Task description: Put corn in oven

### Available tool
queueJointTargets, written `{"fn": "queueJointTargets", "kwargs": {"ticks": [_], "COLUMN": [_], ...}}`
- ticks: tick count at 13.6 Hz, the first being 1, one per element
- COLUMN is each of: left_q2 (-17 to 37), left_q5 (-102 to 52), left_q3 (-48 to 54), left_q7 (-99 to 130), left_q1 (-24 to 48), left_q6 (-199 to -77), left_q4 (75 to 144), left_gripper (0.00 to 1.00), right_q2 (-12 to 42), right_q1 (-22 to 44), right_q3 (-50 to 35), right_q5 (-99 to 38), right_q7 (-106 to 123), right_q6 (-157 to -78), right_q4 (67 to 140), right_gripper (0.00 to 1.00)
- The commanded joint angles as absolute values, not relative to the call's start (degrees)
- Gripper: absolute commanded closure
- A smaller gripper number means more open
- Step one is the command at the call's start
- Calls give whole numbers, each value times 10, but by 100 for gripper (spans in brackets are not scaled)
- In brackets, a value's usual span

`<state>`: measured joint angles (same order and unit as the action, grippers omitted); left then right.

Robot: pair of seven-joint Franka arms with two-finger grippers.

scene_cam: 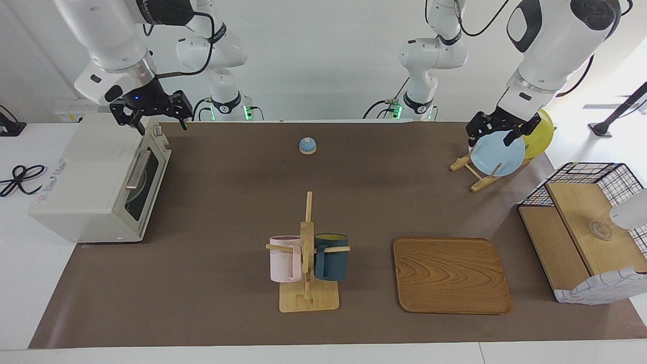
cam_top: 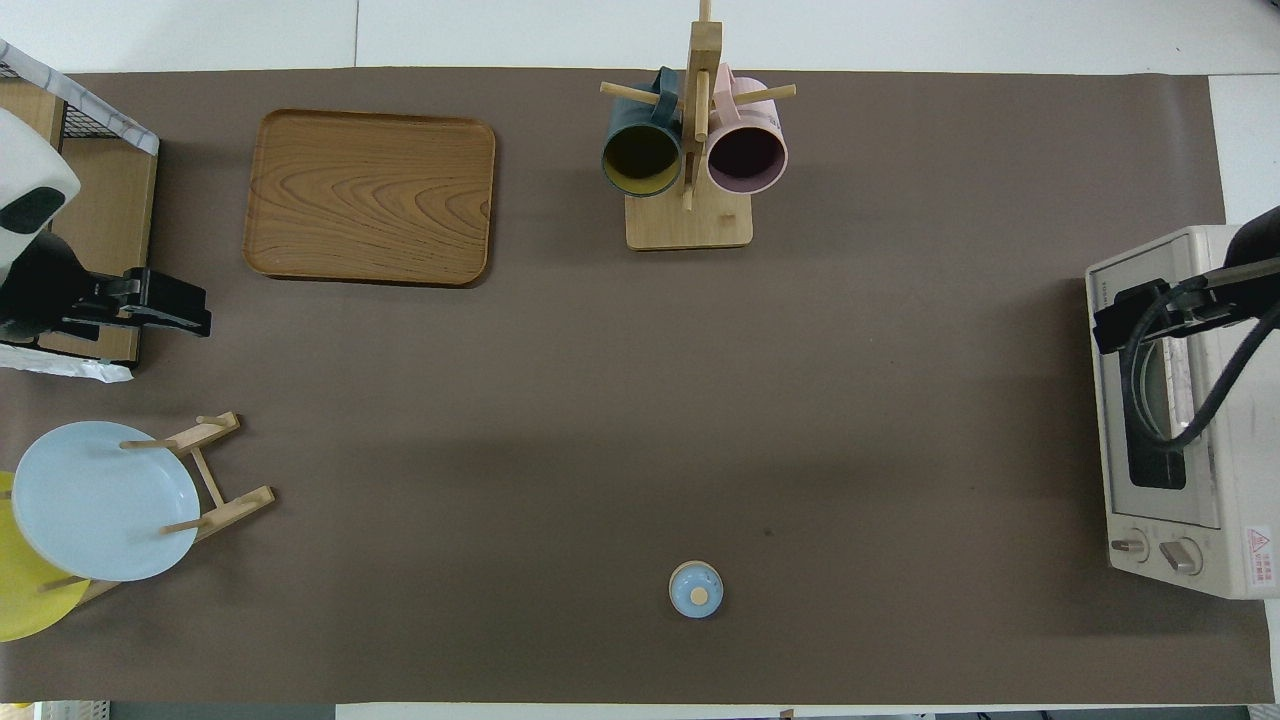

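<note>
**Right arm's end of the table.** The oven (scene_cam: 96, 182) stands on the edge of the brown mat (scene_cam: 227, 202). Its glass door is shut and faces the middle of the table. The corn cannot be made out in either view, and the dark glass does not show whether it lies inside. The right gripper (scene_cam: 154, 124) hangs over the oven, with its fingers spread apart and nothing between them.

**Middle.** A small blue dome (scene_cam: 307, 145) sits near the robots. Farther from them, a wooden mug stand (scene_cam: 307, 263) carries a pink mug (scene_cam: 284, 259) and a dark blue mug (scene_cam: 331, 257).

**Left arm's end.** Beside the mug stand lies a wooden tray (scene_cam: 451, 275), which is bare. Nearer to the robots, a plate rack (scene_cam: 477, 174) holds a blue plate (scene_cam: 498, 154) and a yellow plate (scene_cam: 541, 134) on edge. The left gripper (scene_cam: 498, 134) waits in the air above this rack, with its fingers apart and gripping nothing. A wire basket (scene_cam: 621, 174) with wooden shelves stands at the table's end.
</note>
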<state>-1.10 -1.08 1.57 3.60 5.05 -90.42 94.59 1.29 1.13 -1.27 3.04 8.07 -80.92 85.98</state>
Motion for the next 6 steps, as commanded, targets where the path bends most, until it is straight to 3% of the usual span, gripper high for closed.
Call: {"fn": "queueJointTargets", "kwargs": {"ticks": [1, 6], "left_q2": [-11, -11], "left_q5": [-16, -16], "left_q3": [19, 20], "left_q7": [32, 32], "left_q1": [44, 44], "left_q6": [-900, -900], "left_q4": [940, 940], "left_gripper": [0, 0], "right_q2": [21, 17], "right_q1": [9, 9], "right_q3": [-12, 1], "right_q5": [20, 22], "right_q7": [61, 48], "right_q6": [-802, -821], "right_q4": [845, 858], "right_gripper": [0, 0]}}
